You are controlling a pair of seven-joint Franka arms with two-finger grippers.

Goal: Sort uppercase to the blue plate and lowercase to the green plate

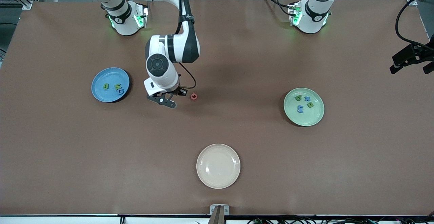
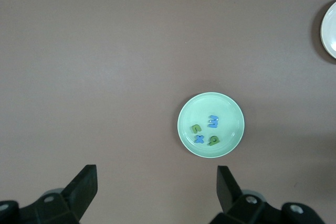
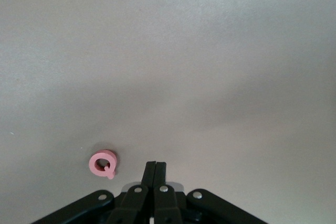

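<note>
A pink-red uppercase letter (image 1: 193,96) (image 3: 102,163), a ring with a small tail, lies flat on the brown table. My right gripper (image 1: 183,91) (image 3: 155,164) is low beside it, shut with nothing between its fingers, and the letter is not held. The blue plate (image 1: 98,81) holds three uppercase letters: a green B (image 1: 105,86), a green N (image 1: 117,87) and a blue G (image 1: 121,90). The green plate (image 1: 305,120) (image 2: 231,108) holds several lowercase letters (image 1: 300,108) (image 2: 212,121). My left gripper (image 2: 156,177) waits open, high above the table beside the green plate.
An empty cream plate (image 1: 218,166) (image 2: 329,30) sits nearer the front camera, midway along the table. My black left gripper with its cables (image 1: 410,58) juts in at the left arm's end of the table. Bare brown table lies between the plates.
</note>
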